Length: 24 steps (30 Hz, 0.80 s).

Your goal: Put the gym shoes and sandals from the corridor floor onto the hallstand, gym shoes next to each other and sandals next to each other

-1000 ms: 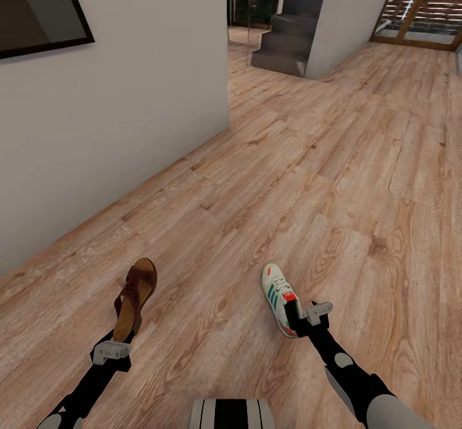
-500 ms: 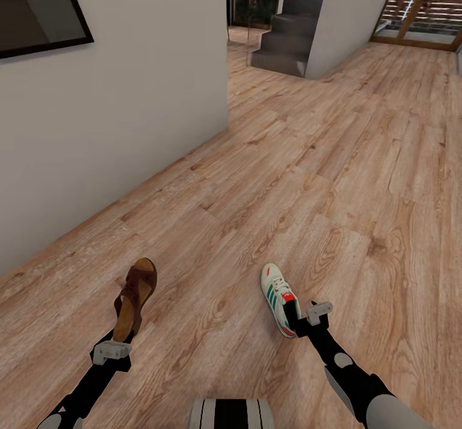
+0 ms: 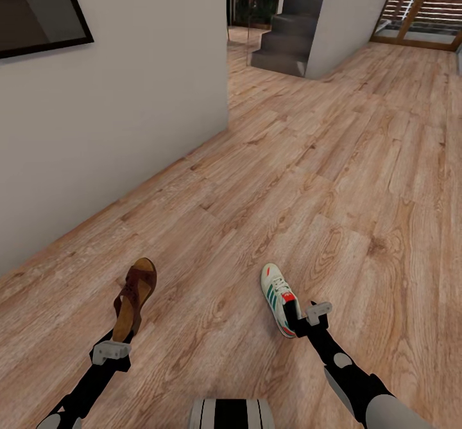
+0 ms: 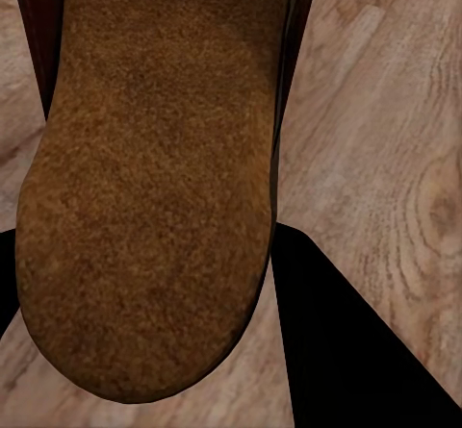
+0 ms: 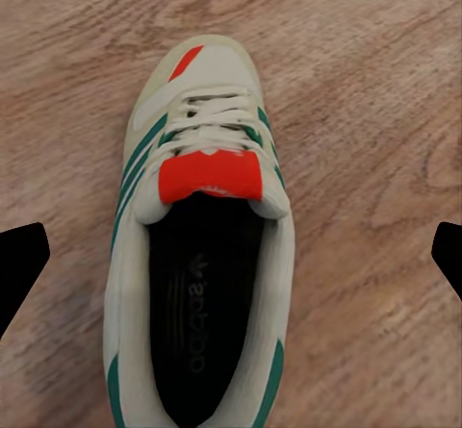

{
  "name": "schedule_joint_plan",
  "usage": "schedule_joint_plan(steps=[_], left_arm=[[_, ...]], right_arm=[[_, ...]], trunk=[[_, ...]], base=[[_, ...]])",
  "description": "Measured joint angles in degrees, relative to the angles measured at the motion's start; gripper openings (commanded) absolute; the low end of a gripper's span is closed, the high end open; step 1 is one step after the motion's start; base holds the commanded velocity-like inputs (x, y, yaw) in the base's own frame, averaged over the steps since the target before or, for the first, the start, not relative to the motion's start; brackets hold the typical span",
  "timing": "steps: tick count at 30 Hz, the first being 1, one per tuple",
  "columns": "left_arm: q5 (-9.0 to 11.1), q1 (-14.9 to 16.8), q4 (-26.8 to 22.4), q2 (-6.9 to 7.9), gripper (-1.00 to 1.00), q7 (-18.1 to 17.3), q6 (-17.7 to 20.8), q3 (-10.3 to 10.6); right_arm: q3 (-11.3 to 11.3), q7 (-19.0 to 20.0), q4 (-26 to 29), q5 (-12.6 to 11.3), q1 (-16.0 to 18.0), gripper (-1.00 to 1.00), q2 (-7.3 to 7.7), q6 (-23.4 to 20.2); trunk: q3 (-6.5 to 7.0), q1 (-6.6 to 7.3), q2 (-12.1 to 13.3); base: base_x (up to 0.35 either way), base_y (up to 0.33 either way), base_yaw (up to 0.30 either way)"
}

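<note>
One brown sandal (image 3: 136, 297) hangs tilted on its side above the corridor floor (image 3: 333, 178), with my left gripper (image 3: 121, 335) shut on its heel end. In the left wrist view the sandal's tan sole (image 4: 154, 178) sits between the dark fingers (image 4: 337, 351). One cream-white gym shoe (image 3: 277, 294) with green stripes lies flat on the floor to the right. My right gripper (image 3: 296, 326) hovers over its heel. In the right wrist view the gym shoe (image 5: 207, 255) lies between fingertips (image 5: 19, 264) that are spread wide and clear of its sides, so this gripper is open. The hallstand is out of view.
A pale wall (image 3: 128, 114) with a dark framed panel (image 3: 32, 11) runs along the left and ends at a corner. Grey stairs (image 3: 285, 37) rise at the back, and a slatted door (image 3: 423, 5) stands at the back right. Wood flooring stretches ahead and to the right.
</note>
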State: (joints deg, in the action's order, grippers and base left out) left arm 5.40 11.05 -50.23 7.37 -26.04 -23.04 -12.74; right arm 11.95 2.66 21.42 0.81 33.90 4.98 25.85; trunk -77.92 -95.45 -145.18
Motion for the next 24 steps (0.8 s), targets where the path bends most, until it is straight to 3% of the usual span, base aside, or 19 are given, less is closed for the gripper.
schedule_joint_plan(steps=[24], left_arm=[[0.0, 0.0, 0.0, 0.02, -1.0, -0.1, 0.0, 0.0]], right_arm=[[-0.1, 0.0, 0.1, 0.0, 0.0, 1.0, -0.07, 0.0]], trunk=[[0.0, 0.0, 0.0]], base=[[0.05, 0.0, 0.0]])
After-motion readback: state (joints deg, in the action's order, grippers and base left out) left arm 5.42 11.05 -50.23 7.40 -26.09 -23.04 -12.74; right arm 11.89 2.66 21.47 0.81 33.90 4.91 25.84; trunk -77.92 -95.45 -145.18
